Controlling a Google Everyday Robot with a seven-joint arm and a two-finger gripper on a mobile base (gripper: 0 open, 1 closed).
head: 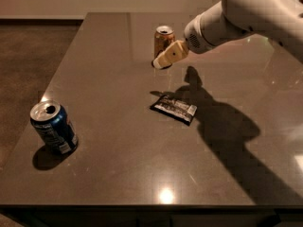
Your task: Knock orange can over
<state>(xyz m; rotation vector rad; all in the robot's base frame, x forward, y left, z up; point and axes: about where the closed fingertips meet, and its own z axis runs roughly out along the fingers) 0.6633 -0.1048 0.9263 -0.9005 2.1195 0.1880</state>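
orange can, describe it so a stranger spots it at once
On the dark table, look to the far side, right behind the hand. The orange can stands upright there, orange-gold, unlike the blue can at near left and the flat black wrapper.

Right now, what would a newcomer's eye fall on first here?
The big white robot arm reaches in from the upper right, its cream gripper hovering just in front of the slim orange-gold aluminium can, upright at the far side of the dark table. Next, the blue can with a white label stands front left, and the flat black snack wrapper lies mid-table.
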